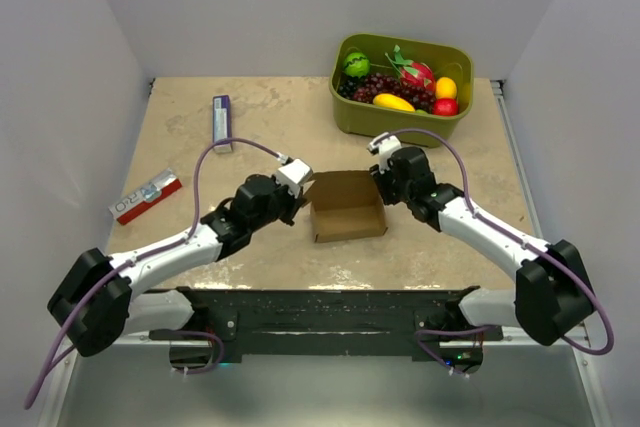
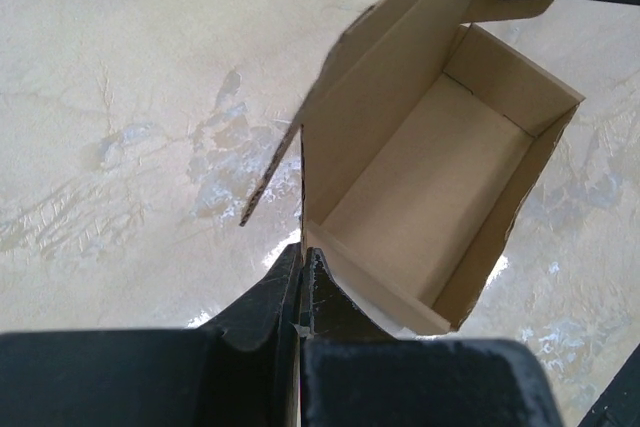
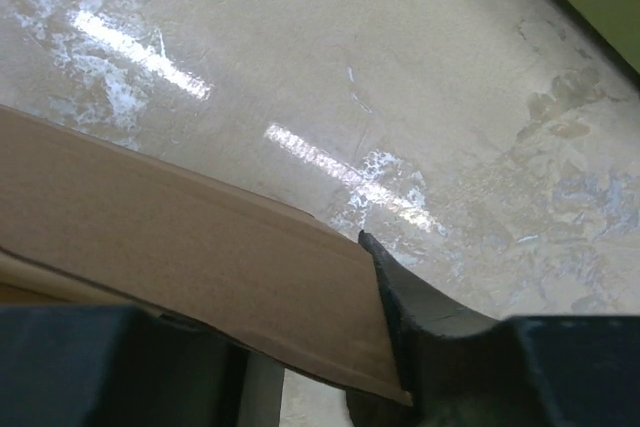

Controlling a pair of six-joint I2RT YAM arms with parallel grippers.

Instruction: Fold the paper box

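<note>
The paper box (image 1: 345, 209) is a brown cardboard tray, open on top, at the middle of the table. My left gripper (image 1: 300, 197) is at its left side. In the left wrist view that gripper (image 2: 302, 257) is shut on a thin side flap of the paper box's raised lid, and a loose flap stands up beside it. My right gripper (image 1: 383, 185) is at the box's far right corner. In the right wrist view a flat cardboard panel (image 3: 200, 247) crosses the jaws. Its end rests against one finger (image 3: 410, 307), and the other finger is partly hidden behind it.
A green bin (image 1: 400, 132) of toy fruit stands at the back right, just beyond the right gripper. A slim purple-and-white box (image 1: 222, 122) lies at the back left. A red-and-white box (image 1: 147, 195) lies at the left edge. White walls enclose the table.
</note>
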